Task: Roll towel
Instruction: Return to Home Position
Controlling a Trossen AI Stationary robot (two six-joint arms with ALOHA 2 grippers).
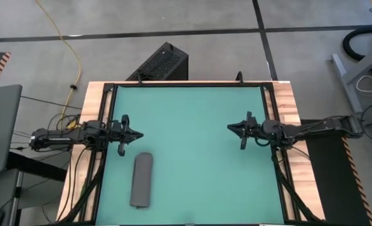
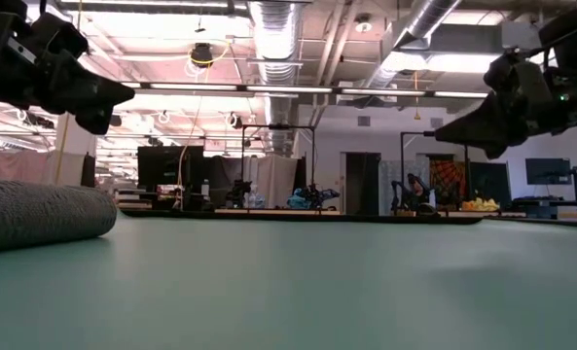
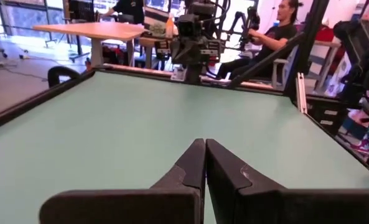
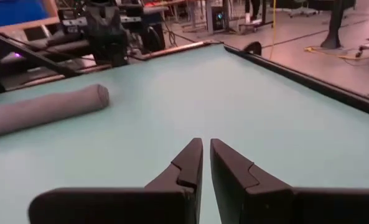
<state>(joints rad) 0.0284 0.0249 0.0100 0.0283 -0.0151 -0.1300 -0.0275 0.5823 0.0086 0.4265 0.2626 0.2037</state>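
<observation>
High view towel [image 1: 142,179]: rolled, near left gripper [image 1: 138,134], untouched.
left gripper: fingers together.
right gripper [image 1: 231,127]: fingers together, well apart from towel.

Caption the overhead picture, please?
Rolled towel lies on the table; left end effector and right end effector hover shut, empty.

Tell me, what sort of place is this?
Probably a robotics lab or workshop: bare ceiling ducts over an open hall, a yellow cable trailing across the concrete floor, a person seated among equipment beyond the green table. The left gripper and right gripper hover above it; the rolled towel lies on it.
</observation>
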